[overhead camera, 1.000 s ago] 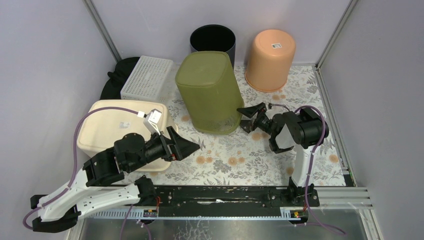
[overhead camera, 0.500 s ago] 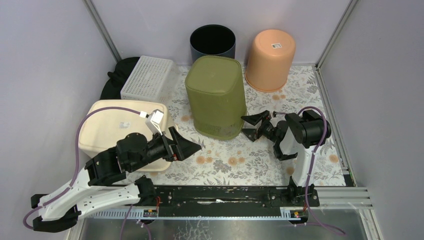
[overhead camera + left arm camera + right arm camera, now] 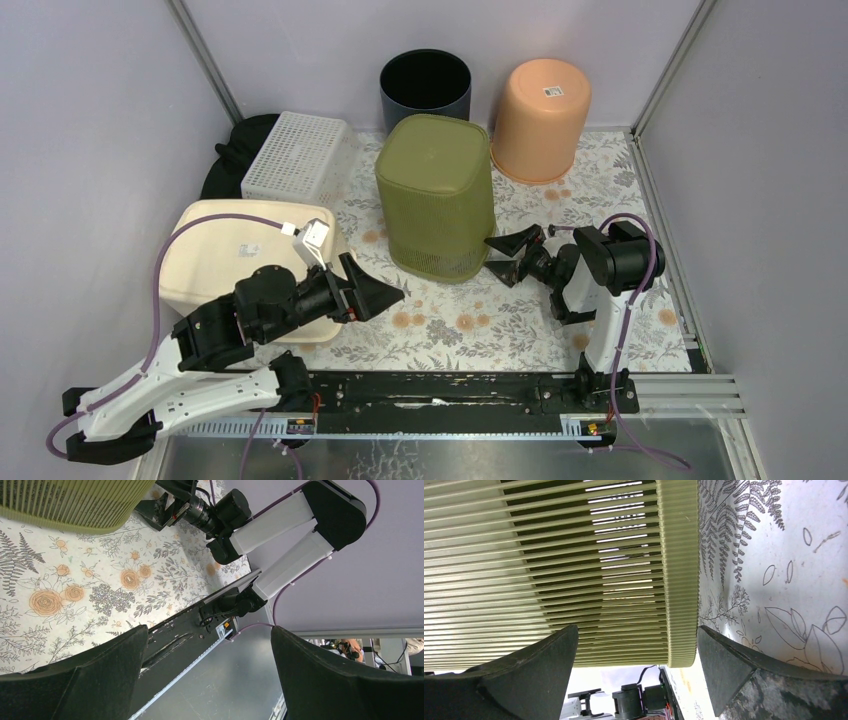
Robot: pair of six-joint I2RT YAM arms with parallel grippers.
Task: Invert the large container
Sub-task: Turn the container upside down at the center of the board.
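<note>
Mouth-down at the centre of the floral table, the olive slatted bin looks light and springy, best pinched at its solid rim band, beside which the right gripper gapes empty at 4 o'clock; left gripper spread empty too

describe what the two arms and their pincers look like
Both arms are white links with black joint housings: left arm, right arm. A purple cable loops along each. The left pincer and right pincer have black wedge-shaped fingers.
</note>
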